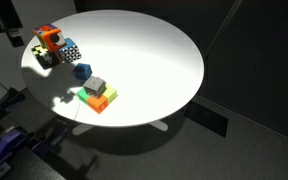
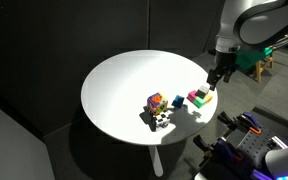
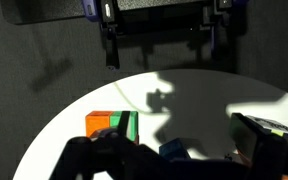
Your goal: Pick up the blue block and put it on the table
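Observation:
The blue block [image 1: 81, 71] lies by itself on the round white table [image 1: 154, 60], next to a stack with a grey block [image 1: 96, 87] on green and orange blocks. It shows in both exterior views [image 2: 178, 101]. My gripper [image 2: 216, 78] hangs above the table edge near the stack, apart from every block. In the wrist view the jaws [image 3: 174, 166] are open and empty, dark along the bottom edge. The blue block [image 3: 174, 150] shows between them on the table [image 3: 214, 100], partly hidden.
A cluster of colourful patterned cubes [image 1: 50, 45] stands near the table edge by the blue block, and it shows too in an exterior view [image 2: 157, 110]. The green and orange blocks [image 3: 111, 124] lie left in the wrist view. Robot hardware [image 2: 249, 145] stands beside the table.

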Robot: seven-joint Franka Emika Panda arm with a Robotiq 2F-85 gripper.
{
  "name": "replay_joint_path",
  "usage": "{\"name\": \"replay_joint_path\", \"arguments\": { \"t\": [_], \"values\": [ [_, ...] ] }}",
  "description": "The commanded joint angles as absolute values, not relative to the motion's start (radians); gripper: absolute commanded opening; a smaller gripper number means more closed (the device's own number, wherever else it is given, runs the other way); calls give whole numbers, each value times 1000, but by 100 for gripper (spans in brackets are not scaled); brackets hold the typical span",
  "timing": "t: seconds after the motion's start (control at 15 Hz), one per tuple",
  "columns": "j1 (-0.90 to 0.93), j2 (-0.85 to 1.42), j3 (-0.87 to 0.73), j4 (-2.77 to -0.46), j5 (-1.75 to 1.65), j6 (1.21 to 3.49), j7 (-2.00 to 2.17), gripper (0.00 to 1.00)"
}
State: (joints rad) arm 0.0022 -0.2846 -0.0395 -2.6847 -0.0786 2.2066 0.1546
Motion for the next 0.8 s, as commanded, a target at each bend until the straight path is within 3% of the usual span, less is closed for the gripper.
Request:
{"name": "replay_joint_path", "arguments": {
  "t": [0.0,0.33,0.4,0.73],
  "values": [
    [-17,-405,-15,-2748,-62,2189,179,100],
    [-20,-516,-2,-2807,-56,2191,192,100],
    [-19,-442,-5,-2766,-64,2196,167,100],
    [-21,-488,-1,-2788,-61,2195,167,100]
  ]
}}
